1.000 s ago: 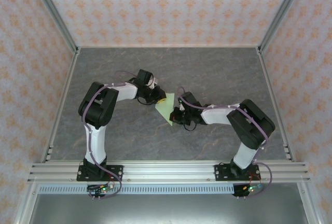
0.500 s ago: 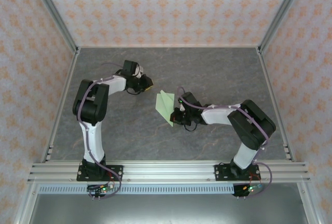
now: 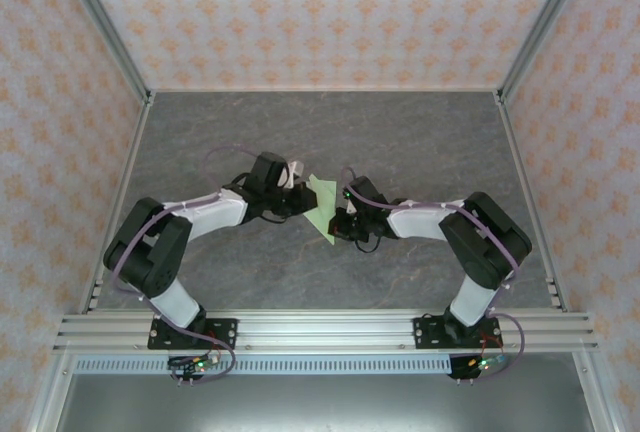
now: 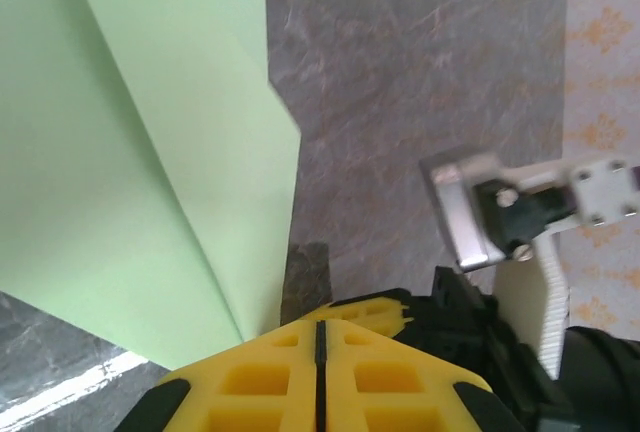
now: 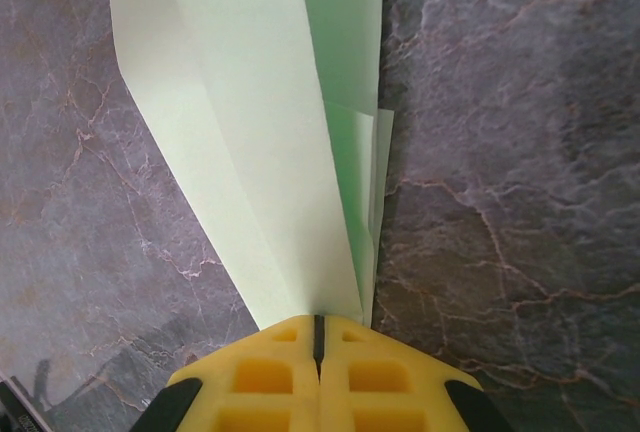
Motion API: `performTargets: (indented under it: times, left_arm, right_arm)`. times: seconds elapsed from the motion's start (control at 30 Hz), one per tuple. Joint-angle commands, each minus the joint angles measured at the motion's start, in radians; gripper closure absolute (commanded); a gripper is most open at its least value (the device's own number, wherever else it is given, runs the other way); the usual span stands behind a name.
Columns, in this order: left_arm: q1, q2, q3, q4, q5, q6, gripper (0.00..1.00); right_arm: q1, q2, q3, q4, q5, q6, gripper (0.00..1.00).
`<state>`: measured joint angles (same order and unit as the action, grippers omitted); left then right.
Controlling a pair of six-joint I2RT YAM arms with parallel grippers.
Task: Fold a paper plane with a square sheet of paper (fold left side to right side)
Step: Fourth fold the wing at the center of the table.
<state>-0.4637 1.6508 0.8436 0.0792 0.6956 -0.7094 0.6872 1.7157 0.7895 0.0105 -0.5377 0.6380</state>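
Item: pale green folded paper (image 3: 321, 208), a thin sheet with long straight creases, tapering to one narrow end.
Position: middle of the grey marbled table top (image 3: 420, 132), lying between the two arms with its long side running far to near.
Right gripper (image 3: 341, 221): just right of the paper, at its near part.
Right gripper, grasp: in the right wrist view the yellow fingers (image 5: 262, 382) are pressed together. The paper's (image 5: 250, 102) narrow end runs straight into the seam between them, so it is pinched there.
Left gripper (image 3: 303, 199): at the paper's left edge, far part, raised clear above it.
Left gripper, grasp: in the left wrist view the yellow fingers (image 4: 250, 382) are closed tight. The paper lies below and beyond the raised fingers, away from the seam. No paper is caught.
Surroundings: orange-patterned walls (image 3: 330, 12); aluminium rail (image 3: 320, 330) along the near edge.
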Motion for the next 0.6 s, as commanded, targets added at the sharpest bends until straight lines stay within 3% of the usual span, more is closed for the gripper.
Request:
performTargets:
  times: [0.0,0.13,0.57]
  left_arm:
    - [-0.010,0.044,-0.012,0.097,0.027,-0.035,0.92]
    - [-0.025,0.095,-0.018,0.163,0.048,-0.069,0.94]
    - [-0.074,0.180,0.038,0.142,0.016,-0.083,0.97]
  right_arm:
    - [0.004,0.052,-0.039,-0.218,0.068,-0.018,0.94]
    - [0.005,0.053,-0.038,-0.221,0.066,-0.020,0.94]
    - [0.005,0.058,-0.029,-0.233,0.064,-0.029,0.94]
